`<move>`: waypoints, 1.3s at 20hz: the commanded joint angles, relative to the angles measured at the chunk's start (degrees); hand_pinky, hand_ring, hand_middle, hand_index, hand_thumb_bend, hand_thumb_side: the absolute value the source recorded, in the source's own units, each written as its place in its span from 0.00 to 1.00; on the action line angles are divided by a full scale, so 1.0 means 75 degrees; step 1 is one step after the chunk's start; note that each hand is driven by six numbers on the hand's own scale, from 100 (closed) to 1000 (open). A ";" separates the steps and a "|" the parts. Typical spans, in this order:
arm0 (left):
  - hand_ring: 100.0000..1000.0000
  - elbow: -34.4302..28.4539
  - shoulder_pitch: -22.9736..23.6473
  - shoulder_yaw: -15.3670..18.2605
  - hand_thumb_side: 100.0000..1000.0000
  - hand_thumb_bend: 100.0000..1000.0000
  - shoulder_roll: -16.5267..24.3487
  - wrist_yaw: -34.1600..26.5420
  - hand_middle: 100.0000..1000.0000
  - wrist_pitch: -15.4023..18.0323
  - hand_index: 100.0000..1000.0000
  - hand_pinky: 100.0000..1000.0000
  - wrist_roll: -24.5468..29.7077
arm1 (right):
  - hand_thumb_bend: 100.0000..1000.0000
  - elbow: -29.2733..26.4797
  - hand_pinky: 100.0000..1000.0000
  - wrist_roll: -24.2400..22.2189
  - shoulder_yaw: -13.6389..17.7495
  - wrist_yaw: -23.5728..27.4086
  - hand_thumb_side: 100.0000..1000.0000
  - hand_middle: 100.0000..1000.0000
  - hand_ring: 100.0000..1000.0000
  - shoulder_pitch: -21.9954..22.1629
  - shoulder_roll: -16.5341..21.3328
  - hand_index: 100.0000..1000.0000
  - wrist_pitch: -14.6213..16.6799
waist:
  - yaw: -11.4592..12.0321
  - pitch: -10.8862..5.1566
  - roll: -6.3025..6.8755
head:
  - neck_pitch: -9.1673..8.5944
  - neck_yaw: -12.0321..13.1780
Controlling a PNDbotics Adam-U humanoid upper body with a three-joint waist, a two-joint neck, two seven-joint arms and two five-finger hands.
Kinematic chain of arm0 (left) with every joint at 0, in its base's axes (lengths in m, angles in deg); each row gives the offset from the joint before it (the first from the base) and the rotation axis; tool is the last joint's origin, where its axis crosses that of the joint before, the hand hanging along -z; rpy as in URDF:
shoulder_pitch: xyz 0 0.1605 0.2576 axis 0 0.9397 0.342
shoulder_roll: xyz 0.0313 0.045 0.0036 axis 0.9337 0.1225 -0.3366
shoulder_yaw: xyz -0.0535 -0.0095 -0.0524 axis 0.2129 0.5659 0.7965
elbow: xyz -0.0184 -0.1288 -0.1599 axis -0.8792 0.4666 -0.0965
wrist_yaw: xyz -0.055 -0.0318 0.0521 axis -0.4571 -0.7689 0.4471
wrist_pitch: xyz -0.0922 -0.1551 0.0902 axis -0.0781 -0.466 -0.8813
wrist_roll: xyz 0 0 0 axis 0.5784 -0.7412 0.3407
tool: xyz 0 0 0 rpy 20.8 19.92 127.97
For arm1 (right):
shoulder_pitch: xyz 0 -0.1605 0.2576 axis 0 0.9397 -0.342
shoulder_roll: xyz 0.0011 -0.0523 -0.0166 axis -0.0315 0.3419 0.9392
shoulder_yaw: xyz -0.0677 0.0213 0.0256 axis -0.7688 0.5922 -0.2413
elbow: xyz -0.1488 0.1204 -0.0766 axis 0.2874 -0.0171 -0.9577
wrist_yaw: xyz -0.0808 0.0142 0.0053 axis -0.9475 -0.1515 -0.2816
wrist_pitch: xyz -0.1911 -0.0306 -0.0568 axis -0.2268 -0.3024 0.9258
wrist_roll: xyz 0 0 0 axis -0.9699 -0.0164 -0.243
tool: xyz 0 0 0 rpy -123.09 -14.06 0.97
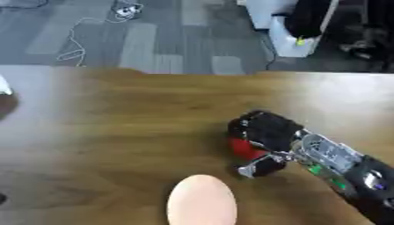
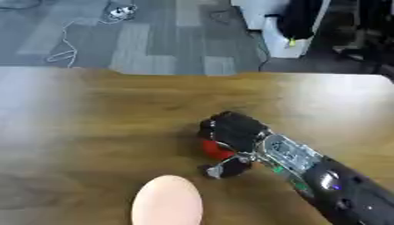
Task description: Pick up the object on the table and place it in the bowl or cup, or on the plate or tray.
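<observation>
Right arm: I have the right hand (image 1: 265, 132) brought in from the near right corner, lying low over the wooden table (image 1: 138, 114) a little right of centre. Its fingers (image 1: 258, 121) are curled down over a red object (image 1: 245, 149), and the thumb (image 1: 258, 168) closes in from the near side, so the hand is clamped on it. Only a small part of the red object shows, at the left edge of the hand between fingers and thumb; I cannot make out its shape, nor whether it rests on the table or is just lifted off it.

Receiving dish: a pale peach, oval plate (image 1: 202, 202) sits at the near edge of the table, to the near left of the hand and apart from it. Its near part is cut off by the view.

Left arm: my left hand shows in neither eye view.

Surroundings: beyond the far table edge lies grey floor (image 2: 154, 39) with a white cable (image 1: 77, 41).
</observation>
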 commanded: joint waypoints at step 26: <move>1.00 -0.0140 0.0020 0.0100 0.73 0.00 -0.0002 0.0162 0.59 0.0122 0.72 0.72 -0.0002 | 0.00 0.0255 0.00 0.0900 0.0086 0.0553 0.11 0.39 0.00 -0.0131 0.0011 0.62 -0.0372 | -0.0008 0.0034 0.0160 | 0.0069 -0.0053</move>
